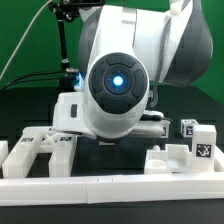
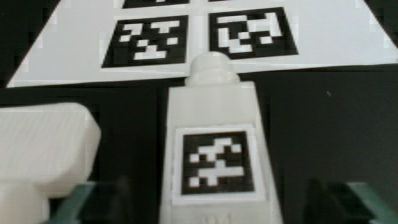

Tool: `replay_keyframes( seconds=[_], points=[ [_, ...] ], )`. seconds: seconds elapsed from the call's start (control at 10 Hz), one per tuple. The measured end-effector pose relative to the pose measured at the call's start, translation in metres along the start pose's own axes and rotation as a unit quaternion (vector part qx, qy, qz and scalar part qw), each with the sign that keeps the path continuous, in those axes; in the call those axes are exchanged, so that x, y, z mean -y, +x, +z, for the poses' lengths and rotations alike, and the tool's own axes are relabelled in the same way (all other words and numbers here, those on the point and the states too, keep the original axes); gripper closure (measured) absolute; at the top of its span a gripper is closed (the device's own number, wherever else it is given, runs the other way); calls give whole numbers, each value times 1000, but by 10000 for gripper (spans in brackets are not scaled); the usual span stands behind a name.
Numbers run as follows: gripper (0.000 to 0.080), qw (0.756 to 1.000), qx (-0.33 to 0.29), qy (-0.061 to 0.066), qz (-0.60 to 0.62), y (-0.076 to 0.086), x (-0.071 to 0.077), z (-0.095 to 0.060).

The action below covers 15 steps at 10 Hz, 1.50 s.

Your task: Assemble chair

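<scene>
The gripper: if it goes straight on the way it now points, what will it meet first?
The gripper would probably meet the long tagged chair part first, though depth is unclear.

Item: my arm (image 1: 115, 85), one, bent low, wrist pointed down. Item: its gripper (image 2: 210, 212), jaws standing apart, a dark fingertip (image 2: 71, 205) at each side of the gap.

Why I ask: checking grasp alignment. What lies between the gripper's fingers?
The wrist view shows a white chair part with a square tag between the fingers of the gripper, dark gaps either side; the exterior view hides this.
</scene>
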<state>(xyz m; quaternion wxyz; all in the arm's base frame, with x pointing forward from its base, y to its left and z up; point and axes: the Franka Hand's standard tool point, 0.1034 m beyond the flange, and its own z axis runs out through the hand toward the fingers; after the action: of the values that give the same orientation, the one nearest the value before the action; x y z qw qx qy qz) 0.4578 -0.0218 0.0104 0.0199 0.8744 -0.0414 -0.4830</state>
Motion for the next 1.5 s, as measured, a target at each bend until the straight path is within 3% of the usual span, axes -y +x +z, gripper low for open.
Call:
replay_keyframes(
  seconds=[0.1, 0.8, 1.0, 1.2, 1.3, 1.4, 1.5],
  points=[
    [514, 1000, 0, 1, 0, 0, 0, 0],
    [514, 1000, 3, 6, 4, -2, -2, -2],
    [514, 998, -1, 35, 43, -21, 9, -48],
    [514, 997, -11, 40, 72, -47, 13, -89],
    [512, 996, -17, 41, 72, -46, 8, -95],
    [512, 995, -62, 42, 72, -34, 9, -99],
    [512, 992, -95, 44, 70, -34, 13, -102]
  ],
)
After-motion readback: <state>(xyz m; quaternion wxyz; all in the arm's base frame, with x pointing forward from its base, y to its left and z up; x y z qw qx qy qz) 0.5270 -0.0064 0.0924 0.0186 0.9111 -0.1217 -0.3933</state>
